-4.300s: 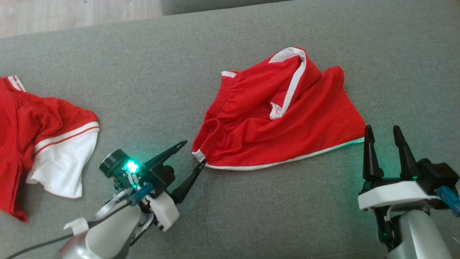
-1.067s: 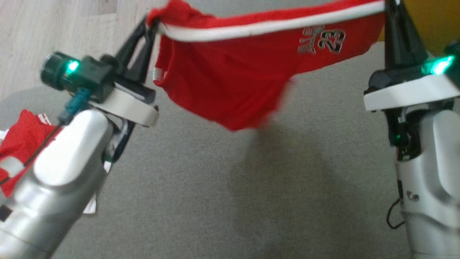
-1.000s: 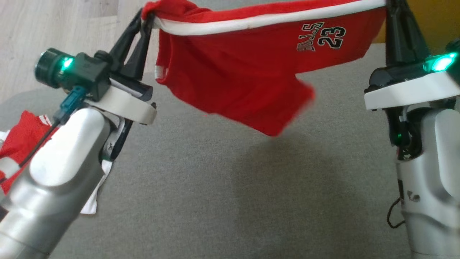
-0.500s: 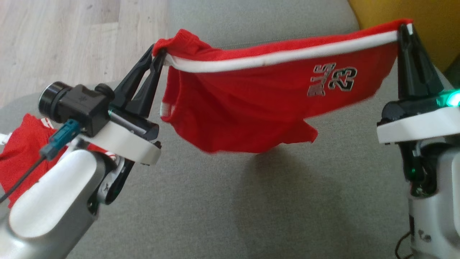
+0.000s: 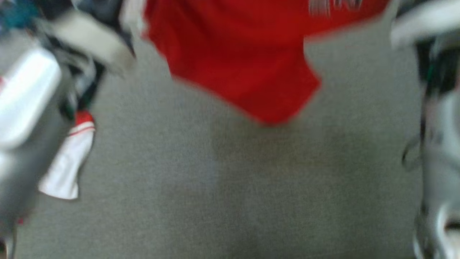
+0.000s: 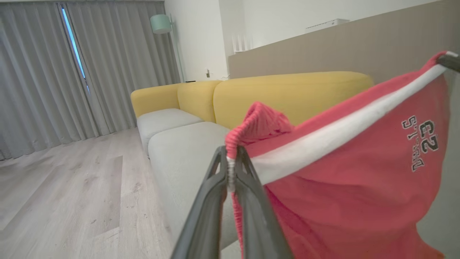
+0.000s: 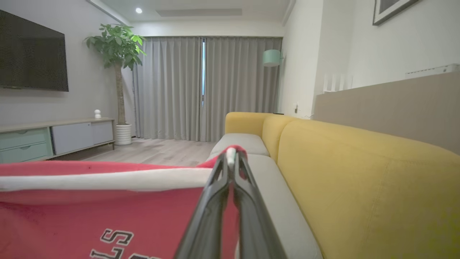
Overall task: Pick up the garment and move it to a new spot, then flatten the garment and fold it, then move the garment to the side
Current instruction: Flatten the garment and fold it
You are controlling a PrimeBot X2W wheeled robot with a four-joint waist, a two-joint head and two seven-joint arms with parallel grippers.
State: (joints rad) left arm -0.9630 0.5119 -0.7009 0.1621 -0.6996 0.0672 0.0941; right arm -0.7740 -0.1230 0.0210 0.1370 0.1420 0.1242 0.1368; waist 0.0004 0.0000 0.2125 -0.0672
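The garment (image 5: 244, 54), red shorts with a white band and a "23" print, hangs in the air above the grey cushion in the blurred head view. In the left wrist view my left gripper (image 6: 230, 162) is shut on one bunched corner of the garment (image 6: 345, 187), which stretches away to the right. There the tip of my other gripper's fingers (image 6: 449, 62) pinches the far corner. Seen from the right wrist, my right gripper (image 7: 230, 160) is shut on the white-banded edge of the garment (image 7: 107, 212).
A second red and white garment (image 5: 68, 162) lies on the grey cushion (image 5: 230, 187) at the left, partly behind my left forearm (image 5: 25, 93). A yellow sofa back (image 7: 359, 172) runs along the right. Wooden floor (image 6: 72, 198) lies beyond the cushion's left edge.
The garment, earlier lying on the cushion, now hangs stretched between both shut grippers. The head camera has swung and the picture is blurred, so both wrists sit higher in it.
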